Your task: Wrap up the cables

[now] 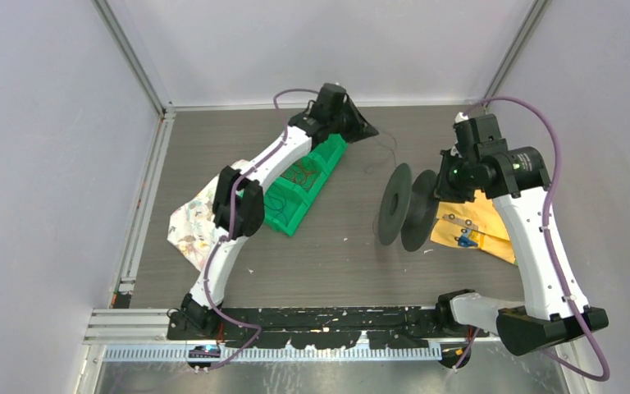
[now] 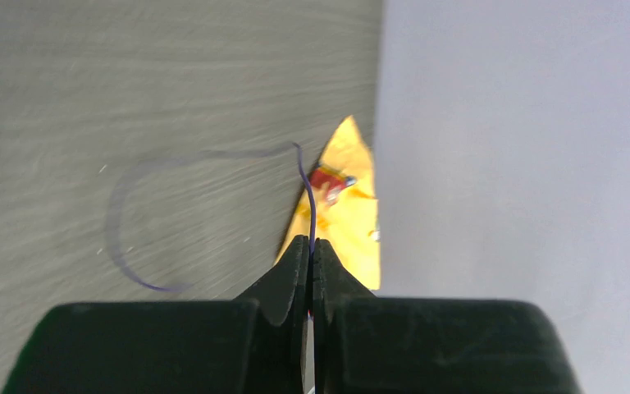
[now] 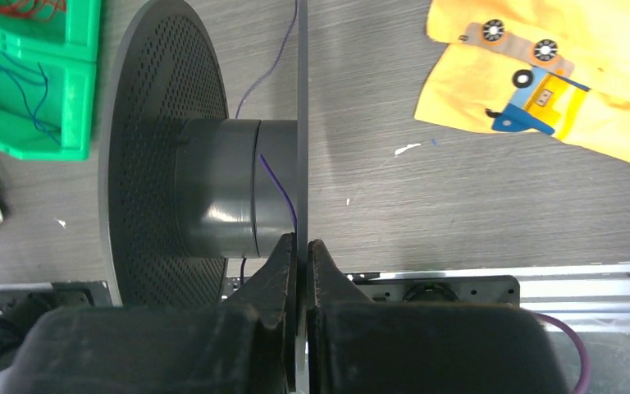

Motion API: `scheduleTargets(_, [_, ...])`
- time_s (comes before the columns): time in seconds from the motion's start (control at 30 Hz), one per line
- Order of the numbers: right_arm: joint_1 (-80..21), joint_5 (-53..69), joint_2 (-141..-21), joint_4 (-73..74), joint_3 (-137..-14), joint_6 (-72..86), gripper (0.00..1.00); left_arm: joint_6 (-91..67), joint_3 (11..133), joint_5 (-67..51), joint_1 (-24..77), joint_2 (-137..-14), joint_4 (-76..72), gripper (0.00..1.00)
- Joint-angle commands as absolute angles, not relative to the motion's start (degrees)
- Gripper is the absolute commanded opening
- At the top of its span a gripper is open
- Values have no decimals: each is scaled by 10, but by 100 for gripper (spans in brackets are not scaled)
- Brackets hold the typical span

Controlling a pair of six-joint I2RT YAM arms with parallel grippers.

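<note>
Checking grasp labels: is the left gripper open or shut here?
Shut. In the left wrist view the left gripper has its tips together, with the thin dark cable pinched between them and looping away over the table.

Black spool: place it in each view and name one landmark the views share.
Top external: spool right of centre, on edge, left of the yellow cloth.
Left wrist: not in it.
Right wrist: spool left of centre, one flange pinched in the right gripper.
Shared landmark: the yellow cloth.
</note>
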State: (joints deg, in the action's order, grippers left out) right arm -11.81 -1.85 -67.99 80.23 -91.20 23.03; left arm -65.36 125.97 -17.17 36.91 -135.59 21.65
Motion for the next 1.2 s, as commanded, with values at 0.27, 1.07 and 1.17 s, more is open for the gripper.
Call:
scheduleTargets(0.27, [-176, 19, -690, 700, -832, 251, 1, -606, 1459, -205, 347, -1304, 176, 1])
scheduleTargets(1.07, [-181, -26, -735, 607, -750, 251, 1, -625, 1400, -236, 329, -1156, 73, 1])
scheduleTargets(1.17, [-181, -30, -750, 588, -745, 248, 1, -641, 1380, -264, 328, -1136, 27, 1])
